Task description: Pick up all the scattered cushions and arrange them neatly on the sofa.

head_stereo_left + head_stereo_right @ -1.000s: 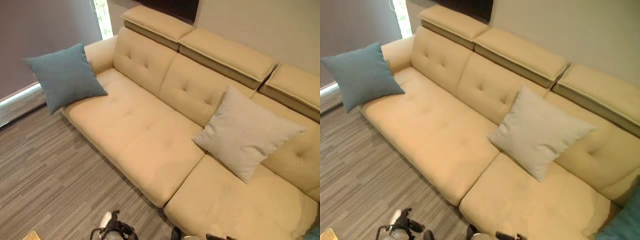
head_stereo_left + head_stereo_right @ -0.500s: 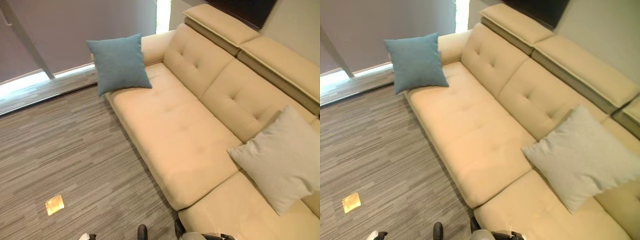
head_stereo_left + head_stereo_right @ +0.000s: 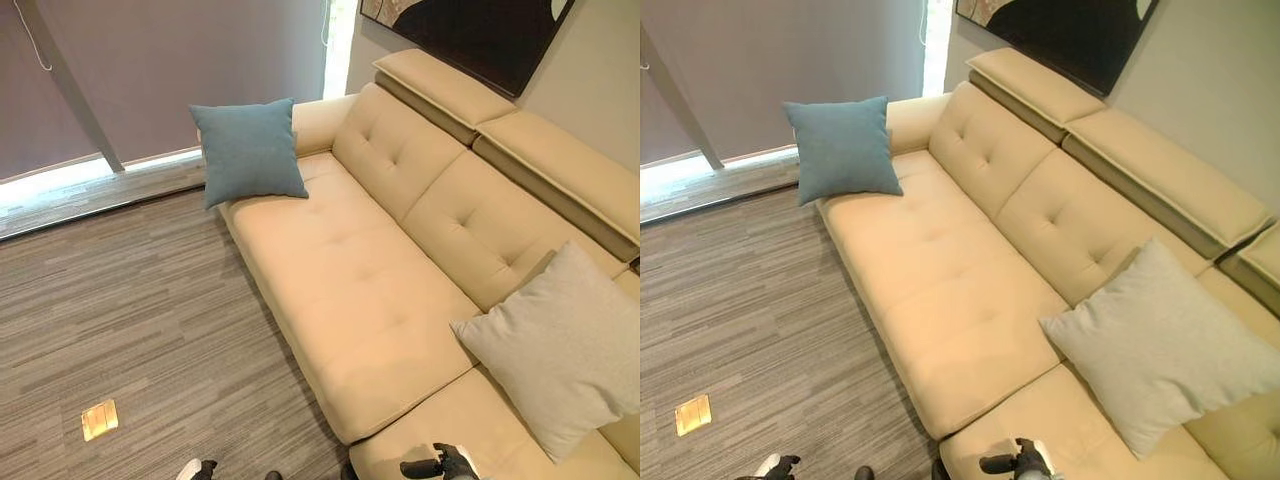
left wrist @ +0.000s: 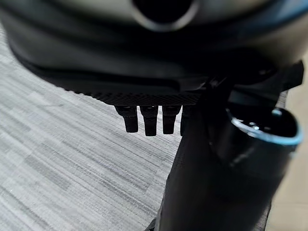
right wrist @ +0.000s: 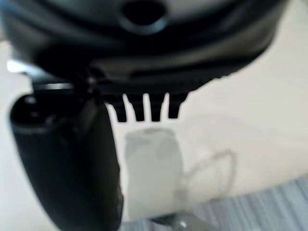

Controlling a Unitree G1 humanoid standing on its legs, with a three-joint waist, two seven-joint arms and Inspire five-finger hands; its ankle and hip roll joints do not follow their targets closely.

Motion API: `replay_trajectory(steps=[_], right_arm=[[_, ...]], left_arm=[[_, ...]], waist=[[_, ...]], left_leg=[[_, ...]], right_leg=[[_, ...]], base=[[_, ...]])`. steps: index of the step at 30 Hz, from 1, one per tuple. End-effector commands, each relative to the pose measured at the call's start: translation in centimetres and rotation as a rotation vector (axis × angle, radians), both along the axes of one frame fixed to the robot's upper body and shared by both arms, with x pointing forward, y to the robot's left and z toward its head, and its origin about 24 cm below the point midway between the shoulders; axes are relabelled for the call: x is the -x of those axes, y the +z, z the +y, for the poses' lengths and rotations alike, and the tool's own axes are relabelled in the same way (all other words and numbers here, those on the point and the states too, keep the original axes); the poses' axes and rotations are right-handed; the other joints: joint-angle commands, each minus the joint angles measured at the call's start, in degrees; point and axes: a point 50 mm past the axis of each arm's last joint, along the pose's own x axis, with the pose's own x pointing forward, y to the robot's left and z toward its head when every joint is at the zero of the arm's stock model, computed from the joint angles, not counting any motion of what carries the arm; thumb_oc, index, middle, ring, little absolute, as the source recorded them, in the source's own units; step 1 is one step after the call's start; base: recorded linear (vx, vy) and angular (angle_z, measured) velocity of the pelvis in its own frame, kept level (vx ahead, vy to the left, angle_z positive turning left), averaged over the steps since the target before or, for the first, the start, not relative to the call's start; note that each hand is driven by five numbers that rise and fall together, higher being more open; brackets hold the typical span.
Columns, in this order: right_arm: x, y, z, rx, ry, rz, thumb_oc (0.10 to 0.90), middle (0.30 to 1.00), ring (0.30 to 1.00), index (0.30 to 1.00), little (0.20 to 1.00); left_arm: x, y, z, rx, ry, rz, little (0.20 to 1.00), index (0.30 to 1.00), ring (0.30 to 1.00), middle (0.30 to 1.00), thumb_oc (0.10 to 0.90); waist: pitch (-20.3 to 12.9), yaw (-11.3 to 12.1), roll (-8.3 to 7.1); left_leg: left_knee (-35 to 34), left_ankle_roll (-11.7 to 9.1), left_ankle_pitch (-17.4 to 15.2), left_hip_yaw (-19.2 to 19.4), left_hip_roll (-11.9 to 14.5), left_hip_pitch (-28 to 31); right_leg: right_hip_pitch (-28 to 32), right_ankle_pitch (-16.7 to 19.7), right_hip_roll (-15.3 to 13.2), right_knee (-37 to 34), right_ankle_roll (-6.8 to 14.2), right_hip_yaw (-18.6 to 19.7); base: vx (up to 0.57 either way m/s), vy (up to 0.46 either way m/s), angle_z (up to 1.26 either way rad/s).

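Left eye view: a square teal fabric cushion (image 3: 248,151) leans at the far end of the cream tufted leather sofa (image 3: 350,290); a pale grey fabric cushion (image 3: 560,345) rests against its backrest.

Left wrist view: the left hand (image 4: 149,118), fingers straight, hangs empty above grey striped floor (image 4: 57,159).

Right wrist view: the right hand (image 5: 144,108), fingers straight, holds nothing.

A blue cushion (image 3: 248,151) leans at the sofa's (image 3: 350,290) armrest, a pale grey cushion (image 3: 558,345) against its back.
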Motion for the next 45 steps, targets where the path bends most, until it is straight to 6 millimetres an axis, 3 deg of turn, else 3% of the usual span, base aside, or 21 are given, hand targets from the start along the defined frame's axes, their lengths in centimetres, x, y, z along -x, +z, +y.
replay_trajectory(steps=[1, 7, 9, 15, 19, 23, 24, 27, 33, 42, 43, 45], right_arm=[[-0.7, 0.3, -0.8, 0.055, 0.068, 0.012, 0.8, 0.9, 0.9, 0.9, 0.9], [-2.2, 0.8, -0.9, 0.11, 0.211, -0.003, 0.8, 0.9, 0.9, 0.9, 0.9], [-3.8, 1.5, -1.3, 0.14, 0.241, -0.038, 0.8, 0.9, 0.9, 0.9, 0.9], [-6.4, 3.1, -3.0, 0.162, 0.18, -0.148, 0.8, 0.9, 0.9, 0.9, 0.9], [-6.6, 3.4, -3.7, 0.15, 0.104, -0.186, 0.8, 0.9, 0.9, 0.9, 0.9], [-6.8, 3.5, -3.5, 0.12, 0.055, -0.212, 0.8, 0.9, 0.9, 0.9, 0.9], [-6.0, 3.0, -3.3, 0.109, 0.063, -0.179, 0.8, 0.9, 0.9, 0.9, 0.9], [-5.7, 2.7, -2.8, 0.102, 0.098, -0.153, 0.8, 0.9, 0.9, 0.9, 0.9], [-4.6, 1.8, -1.2, 0.088, 0.21, -0.088, 0.8, 0.9, 0.9, 0.9, 0.9], [-2.6, 0.9, -1.0, 0.063, 0.164, -0.022, 0.8, 0.9, 0.9, 0.9, 0.9], [4.3, -0.6, -1.8, 0.029, -0.153, 0.129, 0.8, 0.9, 0.9, 0.9, 0.9], [4.4, -0.7, -1.9, 0.025, -0.145, 0.139, 0.8, 0.9, 0.9, 0.9, 0.9]], left_arm=[[-1.5, 0.4, 0.2, -0.017, -0.039, -0.02, 0.9, 0.9, 0.9, 0.9, 0.8], [-4.1, 1.2, 0.4, -0.014, -0.022, -0.127, 0.9, 0.9, 0.9, 0.9, 0.8], [-5.3, 1.7, 0.4, 0.009, 0.04, -0.185, 0.9, 0.9, 0.9, 0.9, 0.8], [-7.9, 2.4, -1.6, 0.16, 0.169, -0.324, 0.9, 0.9, 0.9, 0.9, 0.8], [-7.2, 1.9, -2.1, 0.172, 0.186, -0.286, 0.9, 0.9, 0.9, 0.9, 0.8], [-5.3, 1.0, -2.3, 0.17, 0.169, -0.204, 0.9, 0.9, 0.9, 0.9, 0.8], [-3.5, 0.4, -2.3, 0.17, 0.162, -0.143, 0.9, 0.9, 0.9, 0.9, 0.8], [-2.2, 0.0, -2.2, 0.17, 0.169, -0.095, 0.9, 0.9, 0.9, 0.9, 0.8], [-0.2, -0.4, -1.5, 0.16, 0.217, -0.032, 0.9, 0.9, 0.9, 0.9, 0.8], [-0.2, -0.3, -0.6, 0.125, 0.136, -0.004, 0.9, 0.9, 0.9, 0.9, 0.8], [5.1, -1.4, -1.9, 0.188, 0.431, 0.085, 0.9, 0.9, 0.9, 0.9, 0.8], [4.9, -1.3, -1.8, 0.191, 0.431, 0.081, 0.9, 0.9, 0.9, 0.9, 0.8]], waist=[[1.0, 0.07, 0.52], [3.53, 0.98, 0.77], [5.33, 1.49, 1.0], [9.16, 4.55, 1.6], [8.99, 4.39, 2.12], [7.64, 3.58, 1.93], [6.15, 3.15, 2.74], [5.24, 3.16, 3.08], [3.51, 3.9, 2.2], [2.72, 3.17, 1.53], [1.42, 1.55, 2.1], [1.48, 1.55, 2.01]], left_leg=[[0.87, 0.32, -7.17, 2.6, -1.34, 1.98], [1.39, -0.75, -5.29, 2.49, -0.49, -1.68], [2.67, -1.03, -4.48, 1.3, 0.15, -5.09], [7.76, -2.4, 0.07, -3.97, -0.99, -16.66], [8.96, -2.14, -1.23, 4.65, 1.32, -16.07], [11.7, -2.03, -6.44, 5.14, 0.8, -11.56], [8.76, -1.84, -6.67, 4.83, 0.76, -7.27], [5.82, -1.89, -6.18, 4.97, 0.66, -5.69], [3.23, -1.11, -6.8, 6.34, -0.25, -2.04], [3.35, -0.02, -8.49, 8.92, -0.91, 0.77], [0.13, -4.7, -1.92, 3.12, 5.23, 2.23], [0.13, -4.78, -1.99, 2.97, 5.34, 2.13]], right_leg=[[-2.5, -6.27, -0.05, 6.92, 2.71, 2.19], [-6.45, -6.2, 0.05, 8.59, 2.29, 0.81], [-9.44, -6.9, 0.27, 10.92, 1.82, -0.21], [-14.12, -8.08, -1.18, 12.74, -0.13, -8.3], [-13.03, -7.59, -3.76, 10.72, -0.08, -14.48], [-11.36, -7.14, -4.72, 9.78, -0.5, -17.27], [-9.91, -7.11, -3.96, 9.26, -0.31, -17.95], [-8.46, -6.75, -3.75, 8.6, -0.05, -18.11], [-5.25, -5.1, -3.36, 5.74, 1.17, -16.36], [-3.52, -3.86, -3.33, 5.11, 2.43, -13.14], [3.43, -5.57, 1.07, 0.51, 1.53, -3.27], [3.37, -5.74, 1.13, 0.63, 1.49, -3.4]], base=[[-0.02, -0.034, -0.02], [-0.1, -0.07, -0.02], [-0.21, -0.113, 0.12], [-0.16, -0.155, 0.85], [-0.11, -0.074, 1.14], [-0.02, -0.003, 0.84], [0.1, 0.036, 0.61], [0.09, 0.075, 0.53], [0.06, 0.087, -0.01], [0.03, 0.074, -0.23], [0.04, 0.029, -0.15], [0.04, -0.006, 0.12]])
